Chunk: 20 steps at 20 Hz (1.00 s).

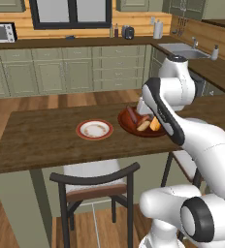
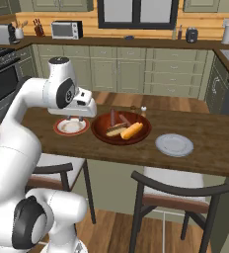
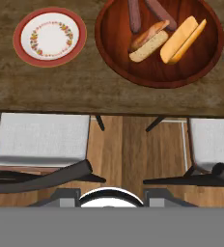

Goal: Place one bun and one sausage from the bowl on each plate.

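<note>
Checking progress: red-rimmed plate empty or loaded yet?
Empty. The red-rimmed plate shows only its floral pattern; both buns and both sausages lie in the bowl.

The white jointed arm [image 2: 32,113] rises high and bends forward; its wrist points downward; the tool's state cannot be told.

Home kitchen — green cabinets [image 2: 111,71], sink [image 1: 184,50], microwave [image 2: 67,29], oven [image 2: 5,81], wooden dining counter [image 1: 46,135]

Glossy bowl [image 3: 119,53], matt wooden table [image 3: 85,91]
</note>
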### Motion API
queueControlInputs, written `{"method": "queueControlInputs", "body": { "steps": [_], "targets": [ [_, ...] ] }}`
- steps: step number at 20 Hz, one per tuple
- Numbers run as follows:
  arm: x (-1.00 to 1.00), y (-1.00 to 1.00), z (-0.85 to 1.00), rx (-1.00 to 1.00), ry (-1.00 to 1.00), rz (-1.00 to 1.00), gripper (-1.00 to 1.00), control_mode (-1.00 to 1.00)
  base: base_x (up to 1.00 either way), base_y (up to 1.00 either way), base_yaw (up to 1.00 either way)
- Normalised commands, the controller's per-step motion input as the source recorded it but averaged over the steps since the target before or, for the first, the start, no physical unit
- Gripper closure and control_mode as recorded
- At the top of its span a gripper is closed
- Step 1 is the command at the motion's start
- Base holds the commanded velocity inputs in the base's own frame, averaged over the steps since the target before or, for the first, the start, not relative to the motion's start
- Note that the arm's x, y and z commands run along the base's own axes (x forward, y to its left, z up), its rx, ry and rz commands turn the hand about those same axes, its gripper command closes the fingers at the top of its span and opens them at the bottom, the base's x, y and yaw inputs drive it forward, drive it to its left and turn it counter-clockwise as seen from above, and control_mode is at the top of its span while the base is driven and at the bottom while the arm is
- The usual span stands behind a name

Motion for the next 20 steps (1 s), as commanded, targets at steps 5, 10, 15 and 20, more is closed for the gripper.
{"method": "queueControlInputs", "body": {
  "steps": [5, 10, 15, 20],
  "targets": [
    [-0.02, -0.25, 0.00, 0.00, -0.10, -0.06, -1.00, -1.00, 0.00, 0.00, 0.00],
    [0.29, -0.50, -0.13, -0.02, -0.20, -0.22, -1.00, -1.00, 0.00, 0.00, 0.00],
    [0.51, -0.45, -0.26, -0.01, -0.13, -0.23, -1.00, -1.00, 0.00, 0.00, 0.00],
    [0.54, -0.49, -0.17, 0.00, 0.00, -0.21, -1.00, -1.00, 0.00, 0.00, 0.00]
  ]
}}
